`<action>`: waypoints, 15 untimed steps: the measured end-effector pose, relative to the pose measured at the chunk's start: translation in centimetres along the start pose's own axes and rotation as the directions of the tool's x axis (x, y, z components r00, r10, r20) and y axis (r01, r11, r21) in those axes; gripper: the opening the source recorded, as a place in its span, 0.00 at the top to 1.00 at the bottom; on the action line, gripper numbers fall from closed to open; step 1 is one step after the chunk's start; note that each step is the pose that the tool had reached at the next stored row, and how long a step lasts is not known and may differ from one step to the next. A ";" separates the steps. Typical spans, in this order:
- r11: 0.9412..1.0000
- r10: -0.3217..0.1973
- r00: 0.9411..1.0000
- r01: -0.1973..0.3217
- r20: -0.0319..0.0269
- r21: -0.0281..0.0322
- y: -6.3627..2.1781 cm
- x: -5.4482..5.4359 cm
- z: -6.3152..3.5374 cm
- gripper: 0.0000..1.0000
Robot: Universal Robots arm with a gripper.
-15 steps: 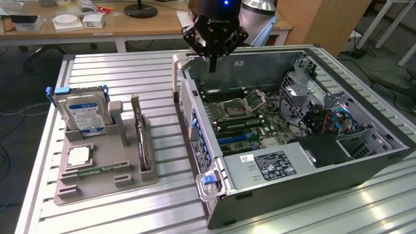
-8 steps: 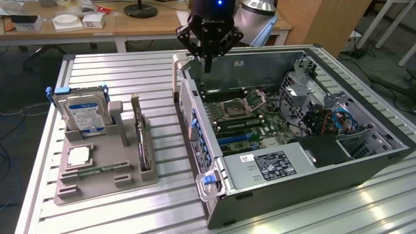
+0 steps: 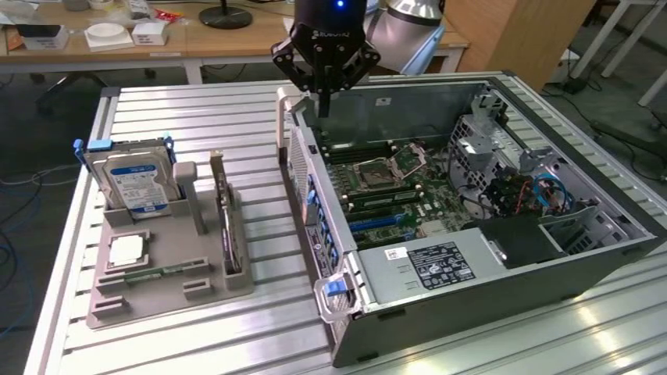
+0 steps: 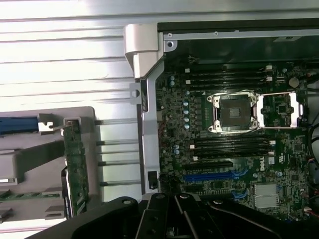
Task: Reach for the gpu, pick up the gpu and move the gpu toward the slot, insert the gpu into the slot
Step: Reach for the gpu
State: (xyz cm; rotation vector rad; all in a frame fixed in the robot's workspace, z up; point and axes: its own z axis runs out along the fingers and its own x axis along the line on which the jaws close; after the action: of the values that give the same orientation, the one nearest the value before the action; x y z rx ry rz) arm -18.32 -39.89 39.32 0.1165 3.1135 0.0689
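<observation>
Metal counter (image 3: 187,117), open case (image 3: 521,281) on it. Tool (image 3: 323,105) hangs over the case's rim, clenched on nothing; gpu (image 3: 227,226) stands in a tray (image 3: 136,301) beside the case.

The gpu (image 3: 226,223) is a thin, dark card standing upright on its long edge in a groove of the gray holder (image 3: 136,301). It sits on the exterior view's left and runs from near to far. It stands free, well apart from the open computer case (image 3: 521,273). Seen from the wrist view, its upper edge shows green circuit board with small parts. The slot (image 3: 377,222) is a long blue connector lying flat on the motherboard (image 3: 417,187) inside the case. It is unfilled and sits toward the wall of the case that faces the holder.
</observation>
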 end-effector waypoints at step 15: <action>1.000 0.000 1.000 0.000 0.000 0.000 -0.16 2.2 -0.06 0.90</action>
State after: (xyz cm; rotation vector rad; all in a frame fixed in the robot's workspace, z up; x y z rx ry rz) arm -20.55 -39.89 39.32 0.1166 3.1136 0.0689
